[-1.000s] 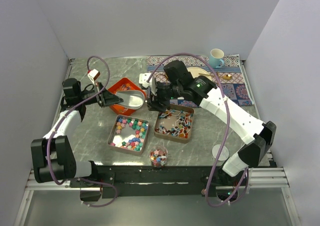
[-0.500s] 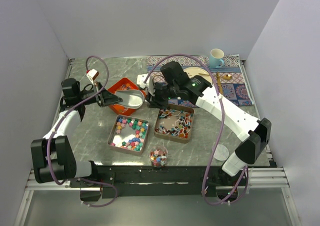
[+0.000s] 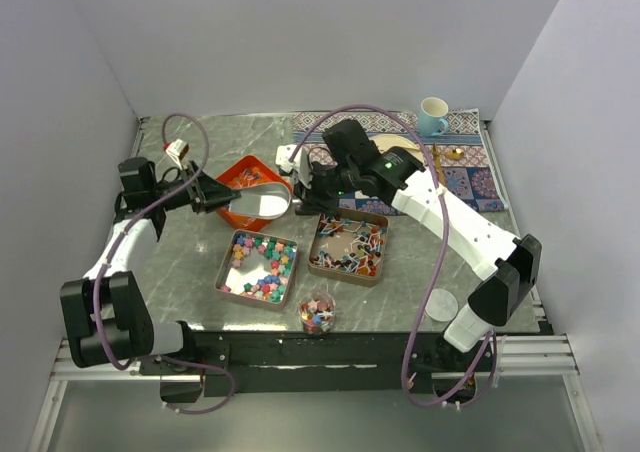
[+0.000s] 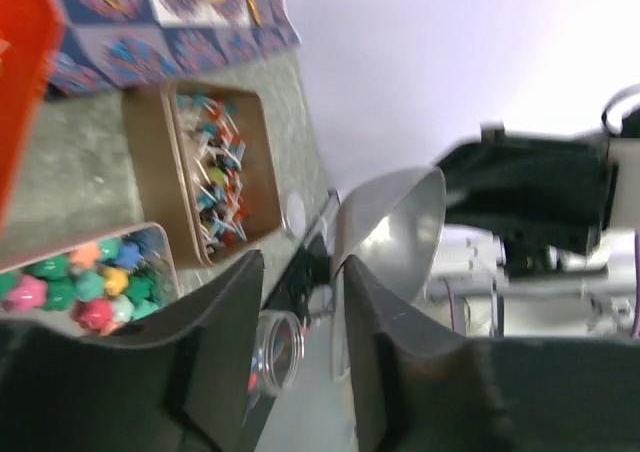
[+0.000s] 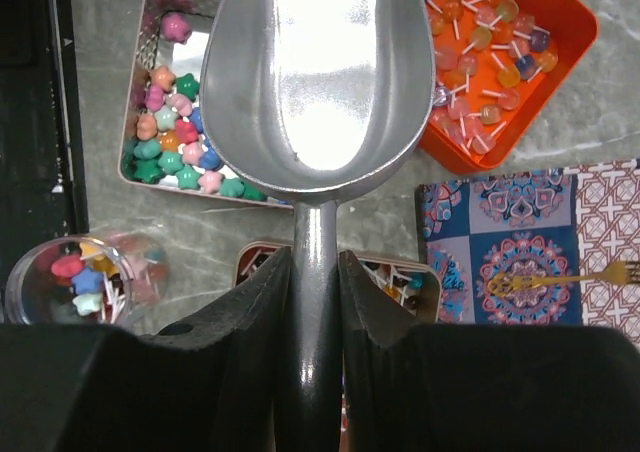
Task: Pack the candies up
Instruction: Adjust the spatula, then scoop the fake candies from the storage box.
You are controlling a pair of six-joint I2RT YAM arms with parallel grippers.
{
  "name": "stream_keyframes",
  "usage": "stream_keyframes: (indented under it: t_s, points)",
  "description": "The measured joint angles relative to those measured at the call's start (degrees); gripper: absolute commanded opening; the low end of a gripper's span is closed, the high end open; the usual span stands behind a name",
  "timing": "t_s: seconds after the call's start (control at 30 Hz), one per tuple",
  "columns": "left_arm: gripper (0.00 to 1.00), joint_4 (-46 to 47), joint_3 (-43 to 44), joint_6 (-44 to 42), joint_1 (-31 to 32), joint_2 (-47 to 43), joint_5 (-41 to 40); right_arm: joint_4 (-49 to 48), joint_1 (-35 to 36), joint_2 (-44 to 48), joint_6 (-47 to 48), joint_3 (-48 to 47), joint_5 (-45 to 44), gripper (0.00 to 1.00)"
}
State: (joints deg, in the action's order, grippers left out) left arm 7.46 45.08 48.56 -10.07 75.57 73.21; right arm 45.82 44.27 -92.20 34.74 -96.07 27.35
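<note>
My right gripper (image 3: 303,194) (image 5: 313,262) is shut on the handle of a silver metal scoop (image 3: 267,204) (image 5: 315,82). The scoop's bowl is empty and hangs over the near edge of an orange tray (image 3: 240,177) (image 5: 560,32) of round sweets on sticks. Chunky coloured candies fill a silver tray (image 3: 257,267) (image 5: 170,132). Small lollipops fill a brown tray (image 3: 348,247) (image 4: 215,172). A glass jar (image 3: 317,312) (image 5: 75,272) holds a few candies. My left gripper (image 3: 210,196) (image 4: 300,272) is open just left of the scoop (image 4: 395,227), whose rim lies by one finger.
A patterned mat (image 3: 455,167) at the back right carries a blue mug (image 3: 433,115), a wooden disc (image 3: 400,147) and a gold fork (image 5: 560,277). A white lid (image 3: 440,304) lies near the front right edge. Cables loop over both arms.
My left gripper has drawn back a little to the left, away from the scoop. The right arm has shifted slightly left while still holding the scoop over the orange tray's edge.
</note>
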Motion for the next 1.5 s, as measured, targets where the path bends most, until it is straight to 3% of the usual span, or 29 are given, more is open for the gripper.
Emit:
stream_keyframes:
  t_s: [0.23, 0.37, 0.47, 0.67, 0.9, 1.23, 1.5]
  points:
    - [0.57, -2.8, 6.5, 0.7, -6.9, 0.9, -8.7, 2.8, 0.2, 0.6, 4.5, -0.2, -0.3, 0.00]
    - [0.56, -7.4, 15.3, -3.0, -8.8, 2.4, -15.8, 12.8, -0.1, 0.1, 13.3, -2.1, -2.5, 0.00]
    - [0.55, -9.6, 16.4, -5.1, -8.8, 1.4, -20.7, 20.3, -3.0, 0.0, 19.2, -3.2, -4.5, 0.00]
    - [0.54, -13.7, 6.0, -7.2, -8.8, -3.4, -28.7, 28.5, -10.8, 0.8, 32.5, -2.4, -14.6, 0.00]
    - [0.54, -15.0, -1.9, -6.7, -8.7, -6.0, -31.2, 30.6, -14.8, 4.9, 49.3, 1.5, -26.8, 0.00]
    - [0.54, -13.8, -4.9, -6.9, -8.7, -11.3, -32.4, 31.0, -15.5, 4.9, 67.4, 5.4, -34.6, 0.00]
    - [0.54, -14.9, -11.7, -6.9, -8.7, -16.9, -33.5, 29.7, -12.7, 0.7, 75.1, 6.3, -39.1, 0.00]
